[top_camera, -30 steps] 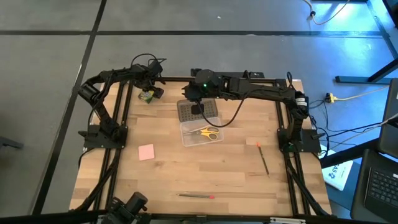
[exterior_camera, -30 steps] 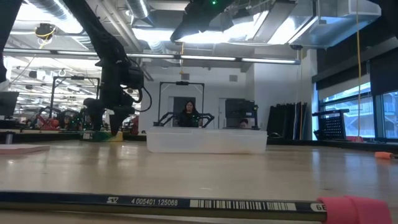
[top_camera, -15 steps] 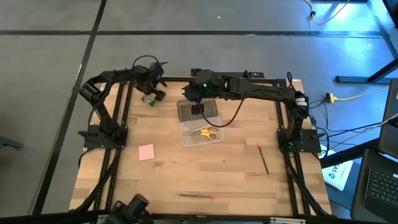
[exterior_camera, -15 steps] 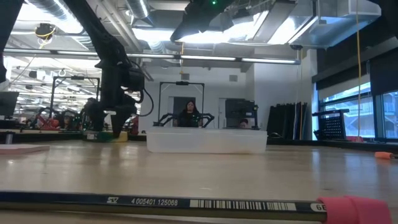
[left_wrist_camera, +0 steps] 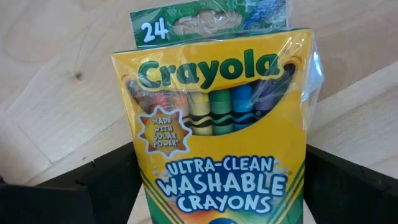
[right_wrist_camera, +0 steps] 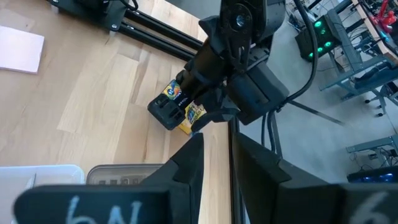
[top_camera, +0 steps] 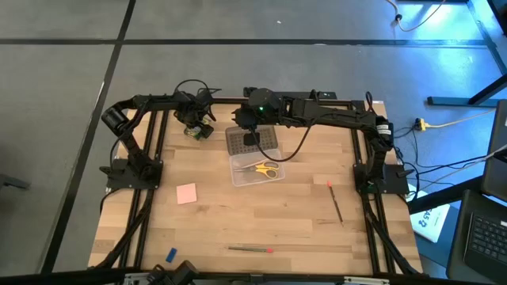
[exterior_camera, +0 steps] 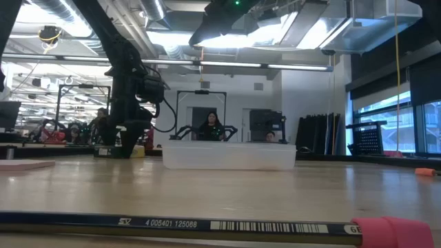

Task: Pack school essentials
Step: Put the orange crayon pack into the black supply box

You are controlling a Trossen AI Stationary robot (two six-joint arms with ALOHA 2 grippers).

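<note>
My left gripper (top_camera: pixel 198 129) is clamped on the crayon box (left_wrist_camera: pixel 221 134) at the far left corner of the table (top_camera: pixel 301 214).

The box sits between my two dark fingers (left_wrist_camera: pixel 68 186), label facing the wrist camera, and the side view shows it low over the wood. My right gripper (top_camera: pixel 249 136) hangs over the studded lid (top_camera: pixel 252 142) of the clear case (top_camera: pixel 255 170), its jaws only a narrow slot apart and holding nothing. The scissors (top_camera: pixel 264 168) lie inside the case. The pink notepad (top_camera: pixel 186 193) lies on the left half of the table. One pencil (top_camera: pixel 336 200) lies toward the right side and another (top_camera: pixel 249 248) along the near edge. The blue eraser (top_camera: pixel 170 255) is at the near left edge.
</note>
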